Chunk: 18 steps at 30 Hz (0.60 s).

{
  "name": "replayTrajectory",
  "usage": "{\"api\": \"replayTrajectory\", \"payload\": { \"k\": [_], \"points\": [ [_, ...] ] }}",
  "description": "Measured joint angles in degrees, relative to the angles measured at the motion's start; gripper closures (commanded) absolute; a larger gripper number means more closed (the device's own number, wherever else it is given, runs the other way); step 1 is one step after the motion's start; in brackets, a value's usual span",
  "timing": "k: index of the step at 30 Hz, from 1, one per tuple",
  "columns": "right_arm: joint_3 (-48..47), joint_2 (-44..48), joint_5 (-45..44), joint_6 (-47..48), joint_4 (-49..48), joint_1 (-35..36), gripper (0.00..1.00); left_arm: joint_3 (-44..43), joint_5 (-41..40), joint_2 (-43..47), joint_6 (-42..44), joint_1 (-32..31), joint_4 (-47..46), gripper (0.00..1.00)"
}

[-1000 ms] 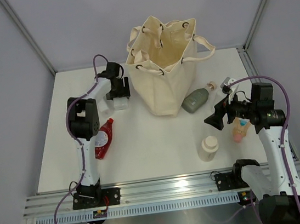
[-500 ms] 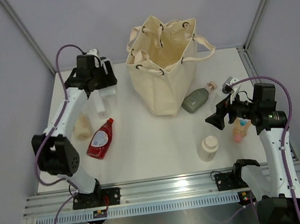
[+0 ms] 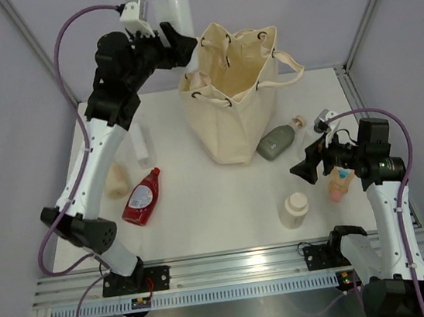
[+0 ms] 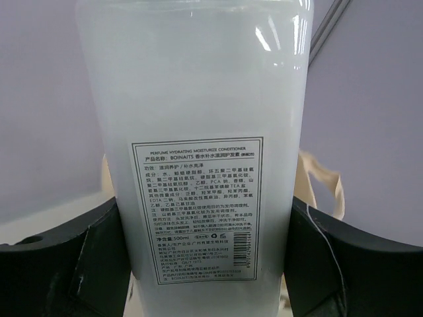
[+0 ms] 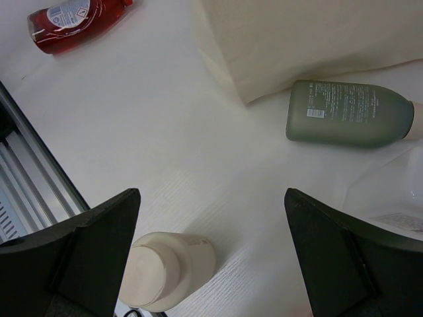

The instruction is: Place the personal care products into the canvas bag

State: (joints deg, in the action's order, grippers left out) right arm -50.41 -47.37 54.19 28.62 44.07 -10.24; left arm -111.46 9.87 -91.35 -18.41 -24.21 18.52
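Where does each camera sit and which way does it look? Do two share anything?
Top external: high behind the arms, looking down on white table and cream canvas bag; both arms show.
Left wrist: on that wrist, facing the white rectangular bottle held by the left gripper; dark fingers show.
Right wrist: looking down at the table; open right gripper shows, cream squat bottle near one finger.
Shared: top and right wrist both see the grey-green bottle.
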Motion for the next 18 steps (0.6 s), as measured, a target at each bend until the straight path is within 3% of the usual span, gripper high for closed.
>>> {"api": "replayTrajectory", "payload": {
  "k": [5, 12, 16, 18],
  "points": [
    [0.2, -0.3, 0.0, 0.2, 0.1, 0.0, 0.01, -14.9, 1.4, -16.2, -1.8, -2.3, -2.8, 0.96],
    [0.6, -0.7, 0.1, 0.3, 0.2, -0.1, 0.0, -15.0, 1.8, -26.8, -1.7, -6.4, 0.7, 0.91],
    [0.6, -0.8, 0.4, 0.4, 0.3, -0.1, 0.01, -9.5, 1.7, -26.9, 0.5, -8.9, 2.3, 0.76],
    [0.6, -0.8, 0.5, 0.4, 0.3, -0.1, 0.0, -7.4, 1.8, -26.9, 1.3, -9.9, 1.8, 0.57]
  ]
}}
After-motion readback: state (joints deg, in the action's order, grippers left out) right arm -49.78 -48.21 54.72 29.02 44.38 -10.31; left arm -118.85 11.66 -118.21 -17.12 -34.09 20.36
